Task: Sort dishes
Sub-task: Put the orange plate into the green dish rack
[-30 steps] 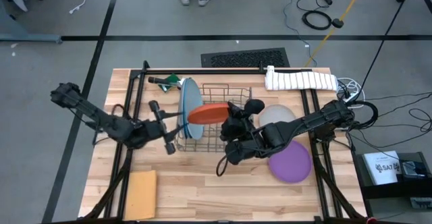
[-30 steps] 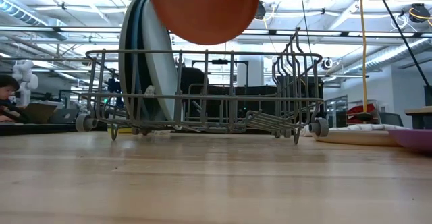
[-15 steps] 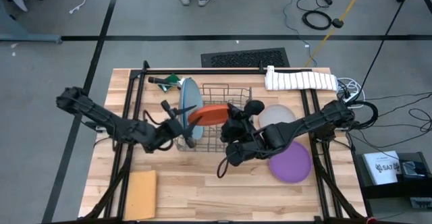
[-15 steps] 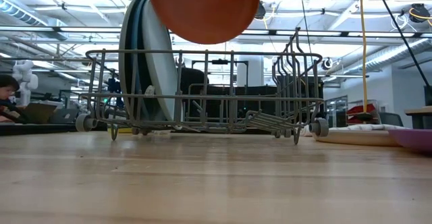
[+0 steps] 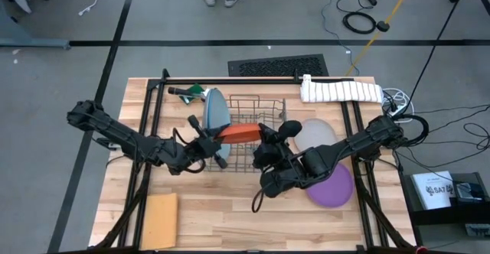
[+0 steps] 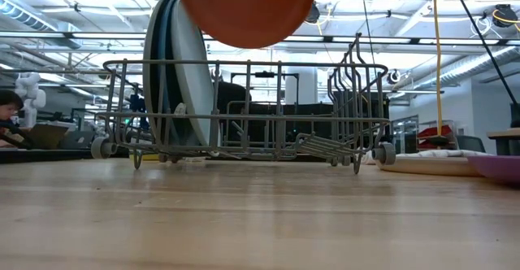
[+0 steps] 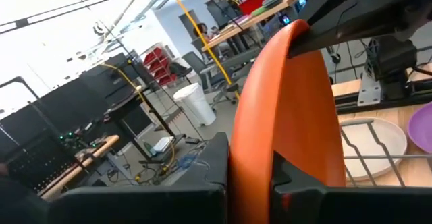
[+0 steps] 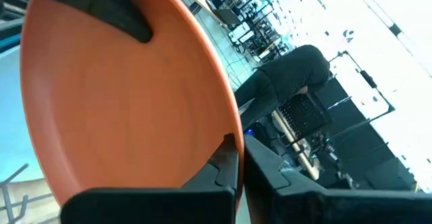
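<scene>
Small round orange plastic plate [image 5: 239, 134] is up in the air over the wire dish rack [image 5: 253, 105] nr table centre. L gripper [image 7: 251, 177] & R gripper [image 8: 236, 158] both clamped on its rim, opp. sides.

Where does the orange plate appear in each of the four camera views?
High view: orange plate above the wire rack, between both grippers.
Low view: top centre, cut by the upper edge.
Left wrist view: centre, edge-on.
Right wrist view: fills the left half.
Shared landmark: the wire rack.
</scene>
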You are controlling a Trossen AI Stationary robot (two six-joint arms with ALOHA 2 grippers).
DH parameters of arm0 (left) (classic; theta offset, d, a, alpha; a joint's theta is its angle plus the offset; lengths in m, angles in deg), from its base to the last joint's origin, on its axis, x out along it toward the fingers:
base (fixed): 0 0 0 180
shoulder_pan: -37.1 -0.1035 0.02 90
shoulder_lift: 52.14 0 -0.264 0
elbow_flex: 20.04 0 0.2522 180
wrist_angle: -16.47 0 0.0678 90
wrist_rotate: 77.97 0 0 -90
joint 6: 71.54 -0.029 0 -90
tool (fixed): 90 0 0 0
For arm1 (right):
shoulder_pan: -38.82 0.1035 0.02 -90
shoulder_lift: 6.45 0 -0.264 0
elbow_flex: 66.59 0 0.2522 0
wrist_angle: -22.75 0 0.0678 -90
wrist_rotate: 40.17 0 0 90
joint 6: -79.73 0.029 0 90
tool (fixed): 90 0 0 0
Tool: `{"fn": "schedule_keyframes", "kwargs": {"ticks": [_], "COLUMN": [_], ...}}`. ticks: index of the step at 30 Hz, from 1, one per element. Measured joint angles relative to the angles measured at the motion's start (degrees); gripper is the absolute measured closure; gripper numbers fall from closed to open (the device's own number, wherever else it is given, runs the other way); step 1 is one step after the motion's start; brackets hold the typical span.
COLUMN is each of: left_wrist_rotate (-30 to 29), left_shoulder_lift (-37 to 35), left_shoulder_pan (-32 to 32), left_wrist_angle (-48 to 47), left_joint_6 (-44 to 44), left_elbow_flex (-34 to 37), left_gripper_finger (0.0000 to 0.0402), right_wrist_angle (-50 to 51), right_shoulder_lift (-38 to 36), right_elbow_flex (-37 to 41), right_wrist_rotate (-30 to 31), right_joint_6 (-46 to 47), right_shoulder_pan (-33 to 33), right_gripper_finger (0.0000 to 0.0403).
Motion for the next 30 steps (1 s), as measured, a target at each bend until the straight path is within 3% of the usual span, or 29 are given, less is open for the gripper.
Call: {"fn": "schedule_keyframes", "kwargs": {"ticks": [6,18,30], "left_wrist_rotate": [0.1,-1.8,-3.1], "left_shoulder_lift": [0.0,-1.3,-0.6], "left_shoulder_pan": [0.0,-0.1,-1.4], "left_wrist_angle": [-0.3,3.2,0.9], "left_joint_6": [-0.6,1.4,20.8], "left_elbow_flex": [0.0,-3.7,-12.9], "left_gripper_finger": [0.0384,0.0384,0.0384], "right_wrist_angle": [-0.1,0.3,7.6], "right_shoulder_lift": [-0.1,-1.4,-2.4], "right_elbow_flex": [0.0,-0.1,-0.1], "right_wrist_rotate": [-0.7,-0.7,-1.0], "right_joint_6": [-1.2,0.1,12.8], "right_shoulder_pan": [2.3,11.4,20.3], "right_gripper_finger": [0.0365,0.0237,0.0248]}}
